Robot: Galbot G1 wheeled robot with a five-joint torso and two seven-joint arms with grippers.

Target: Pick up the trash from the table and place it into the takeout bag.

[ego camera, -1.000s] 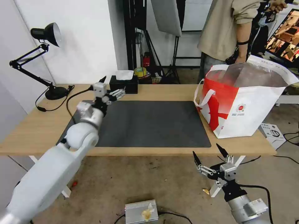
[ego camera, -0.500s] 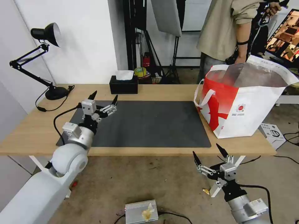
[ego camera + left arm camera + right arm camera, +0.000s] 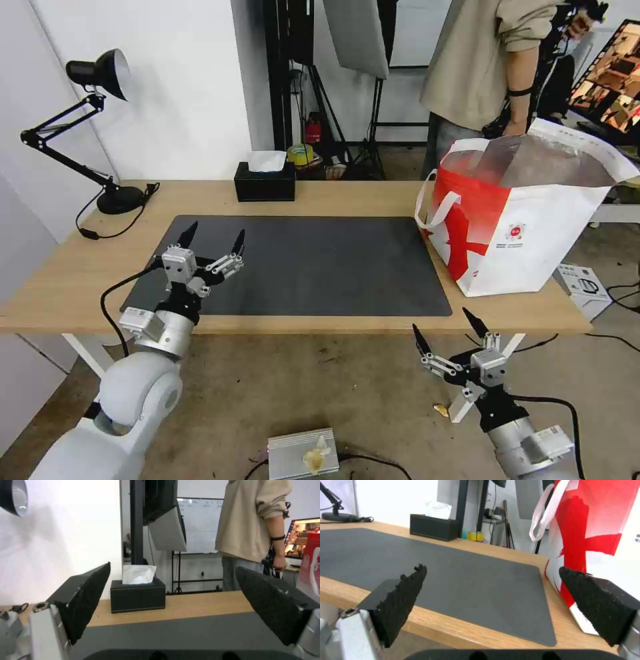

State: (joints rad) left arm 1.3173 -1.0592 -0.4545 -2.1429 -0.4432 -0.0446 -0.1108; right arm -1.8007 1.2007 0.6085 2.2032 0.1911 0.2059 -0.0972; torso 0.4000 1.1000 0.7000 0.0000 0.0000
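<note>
The red-and-white takeout bag [image 3: 520,213] stands open on the right end of the light-wood table [image 3: 87,267], its foil lining showing; its side is also close in the right wrist view, takeout bag [image 3: 600,530]. The trash is out of view. My left gripper [image 3: 213,239] hovers open over the near left corner of the dark grey mat [image 3: 320,267], nothing between its fingers. My right gripper [image 3: 448,330] hangs open just in front of the table's front edge, before the bag's left end, holding nothing.
A black tissue box [image 3: 265,181] sits at the table's back edge and a black desk lamp [image 3: 100,73] at the far left. A person stands behind the bag. A small silver box [image 3: 303,453] and scraps lie on the floor.
My left arm has drawn back toward me, from near the tissue box to the mat's near left corner, and its fingers have stayed open. The right arm has stayed still.
</note>
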